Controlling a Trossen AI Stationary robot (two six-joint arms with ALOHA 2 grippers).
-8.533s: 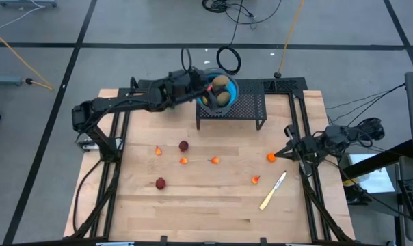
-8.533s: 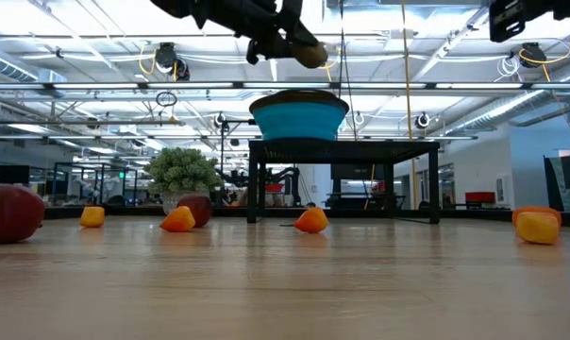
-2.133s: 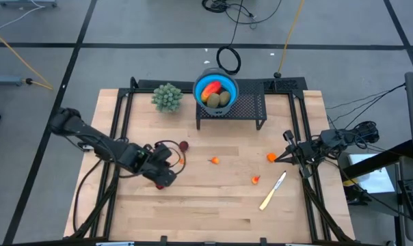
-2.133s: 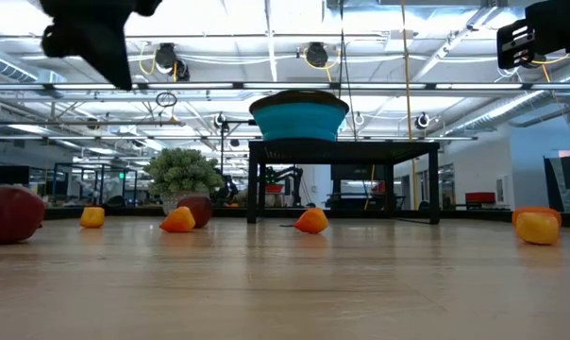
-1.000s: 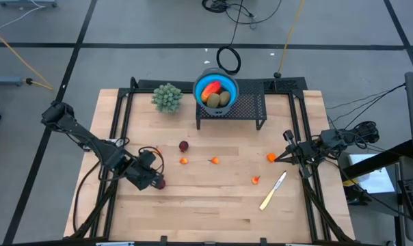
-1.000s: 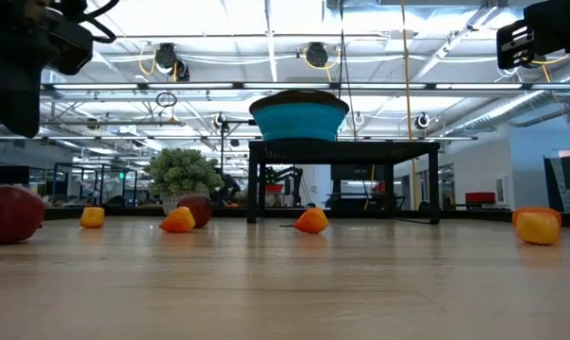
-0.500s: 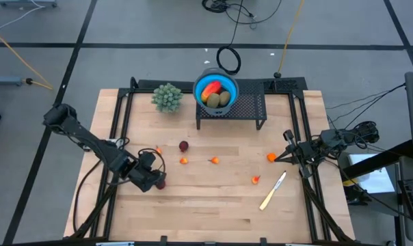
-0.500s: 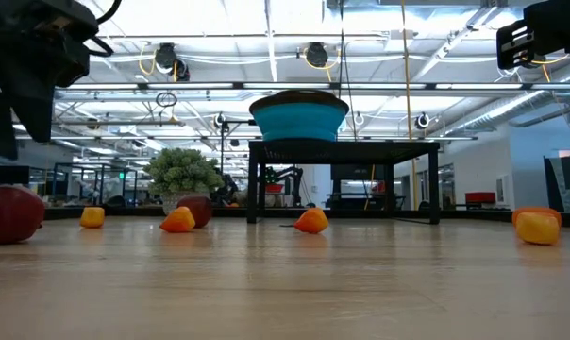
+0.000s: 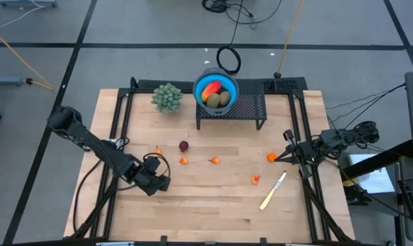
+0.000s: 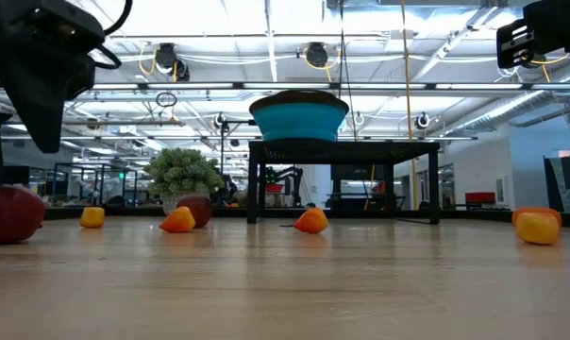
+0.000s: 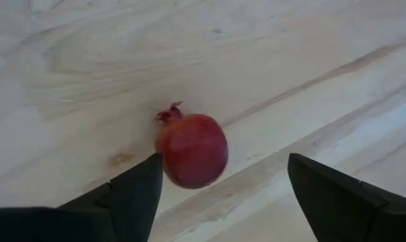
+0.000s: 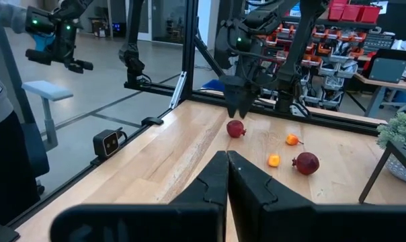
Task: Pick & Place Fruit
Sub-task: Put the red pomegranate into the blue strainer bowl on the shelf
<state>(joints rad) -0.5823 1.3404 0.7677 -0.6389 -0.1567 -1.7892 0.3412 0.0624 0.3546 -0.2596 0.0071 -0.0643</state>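
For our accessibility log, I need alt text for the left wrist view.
A dark red pomegranate-like fruit lies on the pale wooden table, between the open fingers of the left end effector, nearer one finger than the other.

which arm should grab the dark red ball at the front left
Left. Its open gripper hangs right over the ball, fingers either side. The right gripper is shut, parked at the table's far right edge.

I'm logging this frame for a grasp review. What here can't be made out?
- High view: the pomegranate is hidden under the left tool.
- Low view: the blue bowl rim hides the fruit inside.
- Right wrist view: the closed right tool blocks the near tabletop.
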